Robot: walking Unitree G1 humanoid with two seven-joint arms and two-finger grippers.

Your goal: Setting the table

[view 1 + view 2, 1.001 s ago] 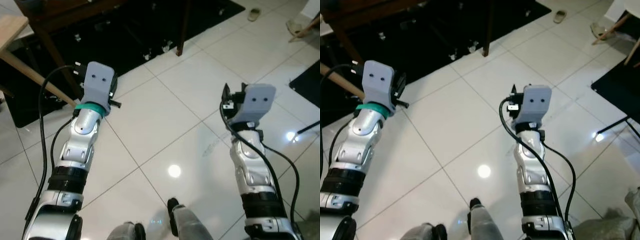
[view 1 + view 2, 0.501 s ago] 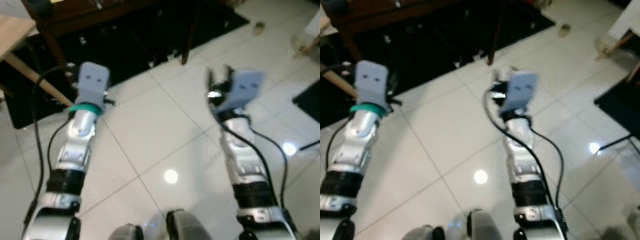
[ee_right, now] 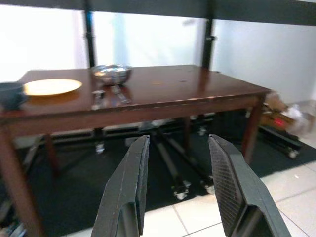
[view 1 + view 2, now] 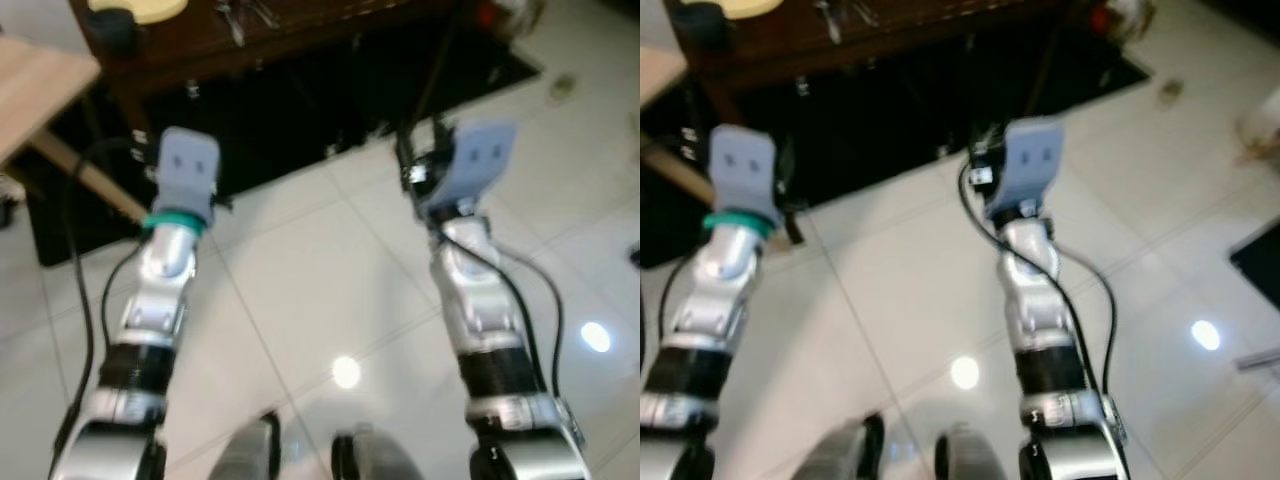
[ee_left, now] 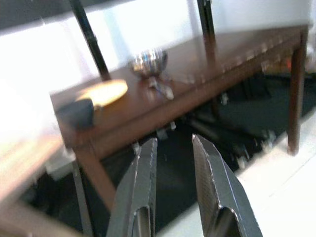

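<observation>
Dark brown wooden surface stands ahead of the robot, over a black mat on white floor tiles. On it, from the right wrist view: yellow plate near one end, dark blue cup just beside the plate at the edge, metal bowl further along, and cutlery lying in front of the bowl, near but apart from it. Cutlery pieces are too blurred to tell apart. Left gripper is raised toward the surface, empty, fingers apart with a narrow gap. Right gripper is likewise raised and empty, fingers spread wider. Both grippers are well short of the surface edge. A lighter wooden tabletop shows at the robot's left. Head views are motion-blurred.
</observation>
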